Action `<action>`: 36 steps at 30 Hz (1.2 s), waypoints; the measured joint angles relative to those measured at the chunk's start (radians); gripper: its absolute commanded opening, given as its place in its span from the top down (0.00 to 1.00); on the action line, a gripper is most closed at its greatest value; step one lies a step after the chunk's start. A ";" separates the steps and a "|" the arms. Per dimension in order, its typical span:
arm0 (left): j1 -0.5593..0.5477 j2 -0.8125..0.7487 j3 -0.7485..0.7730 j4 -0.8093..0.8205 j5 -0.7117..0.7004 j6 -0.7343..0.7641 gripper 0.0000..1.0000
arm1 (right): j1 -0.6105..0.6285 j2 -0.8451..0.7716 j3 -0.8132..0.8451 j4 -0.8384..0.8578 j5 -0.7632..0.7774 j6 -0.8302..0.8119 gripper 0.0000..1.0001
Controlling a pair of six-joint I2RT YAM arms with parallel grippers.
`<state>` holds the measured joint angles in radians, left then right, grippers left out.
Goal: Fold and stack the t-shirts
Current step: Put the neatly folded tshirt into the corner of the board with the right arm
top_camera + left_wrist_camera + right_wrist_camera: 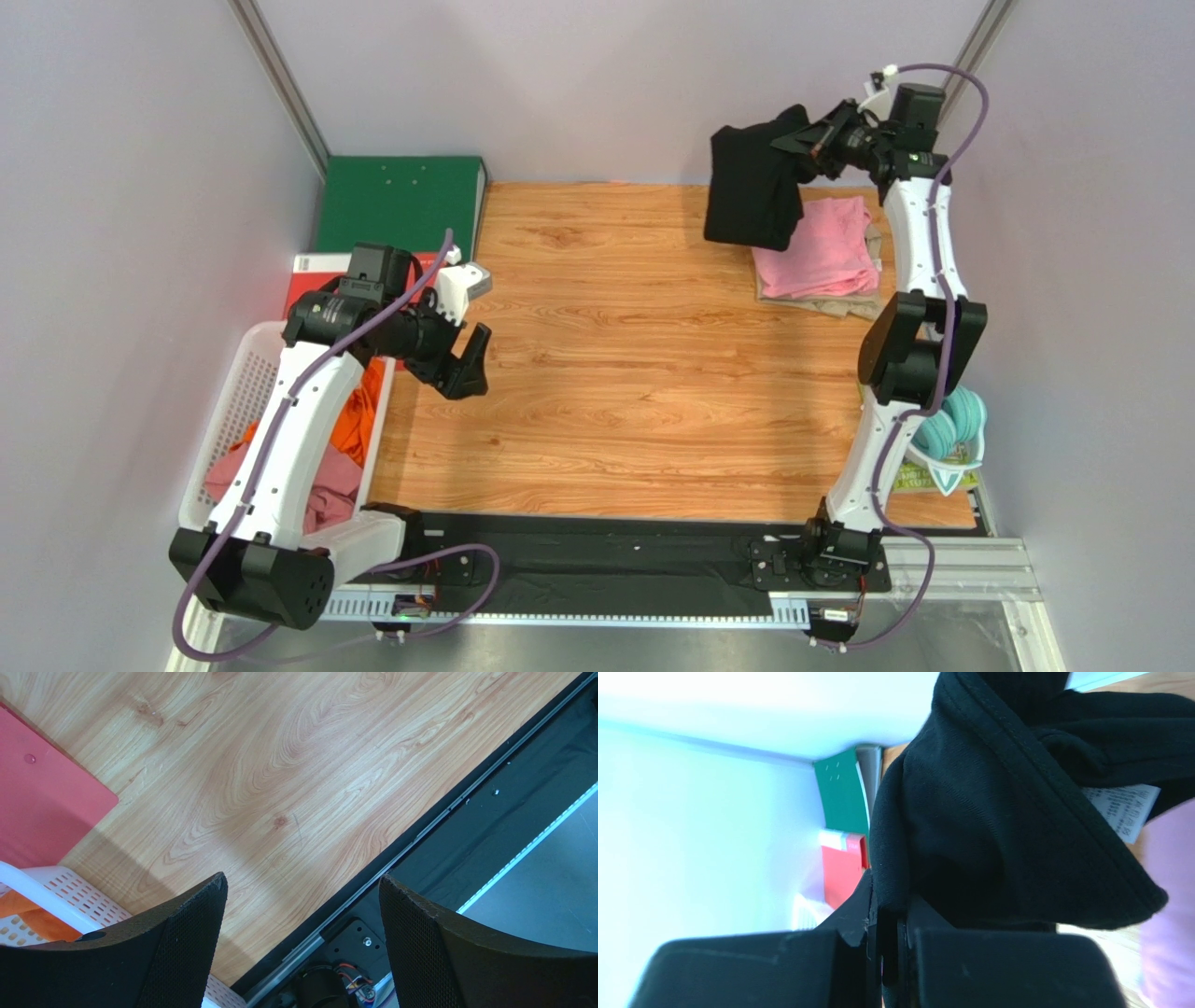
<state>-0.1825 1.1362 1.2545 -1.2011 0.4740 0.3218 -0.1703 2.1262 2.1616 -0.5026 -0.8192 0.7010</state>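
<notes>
1. Right gripper (814, 144) (889, 924): jaws closed tight on a fold of the black t-shirt (753, 189) (990, 812); raised above the far right corner of the table (631, 364).
2. Black t-shirt: pinched at its upper edge and hanging folded and flat below the jaws, on their table-centre side; white care label (1123, 808) exposed in the right wrist view.
3. Pink t-shirt (821, 245): folded, flat on the table's far right corner, just beside the hanging black cloth; contact between them cannot be determined; beige t-shirt (807, 298) beneath it, edge showing.
4. Left gripper (466, 367) (302, 882): jaws spread wide, nothing between them; above the table's left edge.
5. White basket (246, 378): on the table, at its left edge; contains the orange t-shirt (358, 413) and the dusty-rose t-shirt (330, 483), both crumpled.
6. Green binder (400, 203) and red binder (309, 280): on the table's far left corner.
</notes>
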 measured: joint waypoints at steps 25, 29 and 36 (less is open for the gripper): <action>0.000 -0.002 0.000 0.000 0.000 0.000 0.15 | -0.135 0.020 -0.084 -0.046 0.096 0.051 1.00; 0.000 -0.002 0.000 -0.001 -0.001 0.001 0.15 | -0.162 0.084 -0.069 -0.175 0.225 -0.019 1.00; 0.000 -0.002 0.000 -0.004 -0.005 0.002 0.15 | -0.191 0.233 0.110 -0.295 0.217 -0.067 1.00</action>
<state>-0.1825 1.1343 1.2549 -1.2053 0.4690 0.3237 -0.3614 2.3596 2.2715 -0.7975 -0.6022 0.6338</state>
